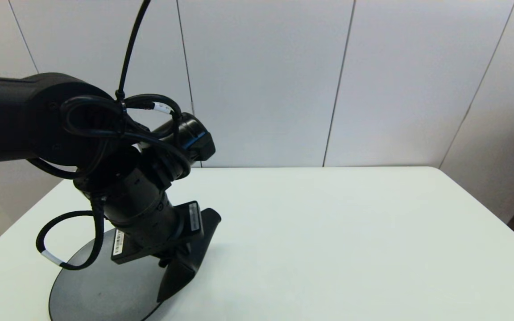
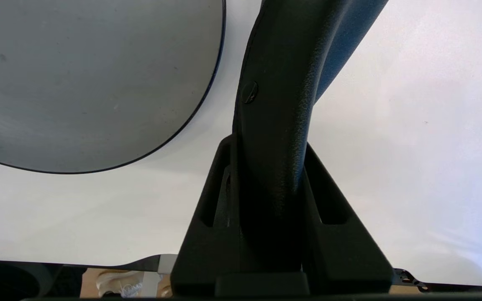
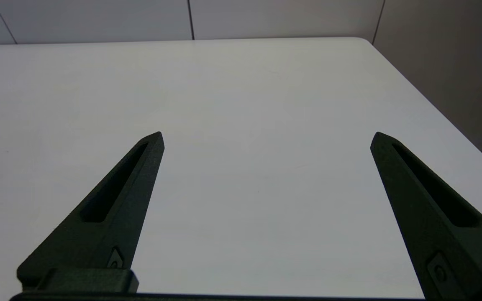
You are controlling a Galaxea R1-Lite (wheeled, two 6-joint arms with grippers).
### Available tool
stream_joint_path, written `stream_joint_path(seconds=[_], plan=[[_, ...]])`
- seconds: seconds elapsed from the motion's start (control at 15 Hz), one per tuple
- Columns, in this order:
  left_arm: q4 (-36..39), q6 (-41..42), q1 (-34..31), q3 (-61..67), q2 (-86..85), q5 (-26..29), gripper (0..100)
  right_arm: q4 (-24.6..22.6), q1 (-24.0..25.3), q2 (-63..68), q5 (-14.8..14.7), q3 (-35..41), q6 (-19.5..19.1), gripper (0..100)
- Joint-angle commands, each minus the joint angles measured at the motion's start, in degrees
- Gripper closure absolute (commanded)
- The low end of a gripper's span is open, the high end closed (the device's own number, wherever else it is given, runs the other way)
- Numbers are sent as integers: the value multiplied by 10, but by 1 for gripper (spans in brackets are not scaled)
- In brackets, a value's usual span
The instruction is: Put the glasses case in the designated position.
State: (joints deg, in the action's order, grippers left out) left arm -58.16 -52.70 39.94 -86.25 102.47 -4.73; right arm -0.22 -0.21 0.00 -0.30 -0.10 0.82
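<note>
My left gripper (image 1: 181,267) is shut on the glasses case (image 1: 194,249), a matte black oblong that hangs tilted from the fingers. In the left wrist view the glasses case (image 2: 278,104) runs out between the two fingers (image 2: 207,209) of the left gripper (image 2: 266,144). It sits just beside the rim of the round grey plate (image 2: 78,83), not over it. From the head the grey plate (image 1: 96,290) lies at the table's front left, partly under my left arm. I cannot tell whether the case touches the table. My right gripper (image 3: 266,136) is open above bare table and holds nothing.
The white table (image 1: 328,245) stretches to the right and back, ending at a wall of pale panels (image 1: 261,80). Its right edge and rounded far corner (image 1: 435,171) show. Black cables (image 1: 65,249) loop from my left arm above the plate.
</note>
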Motion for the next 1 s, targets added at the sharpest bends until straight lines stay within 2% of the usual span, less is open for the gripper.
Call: stream_joint_path(seconds=[0.07,0.8,0.87,1.0], plan=[[-2,-5,1,-1,17,2,100,0,-1,0,0,0,0,0],[-2,-11,-5,-5,17,10,100,0,0,0,0,0,0,0],[-3,-10,-4,-4,17,10,0,0,0,0,0,0,0,0],[-2,-9,-2,-7,16,7,0,0,0,0,0,0,0,0]])
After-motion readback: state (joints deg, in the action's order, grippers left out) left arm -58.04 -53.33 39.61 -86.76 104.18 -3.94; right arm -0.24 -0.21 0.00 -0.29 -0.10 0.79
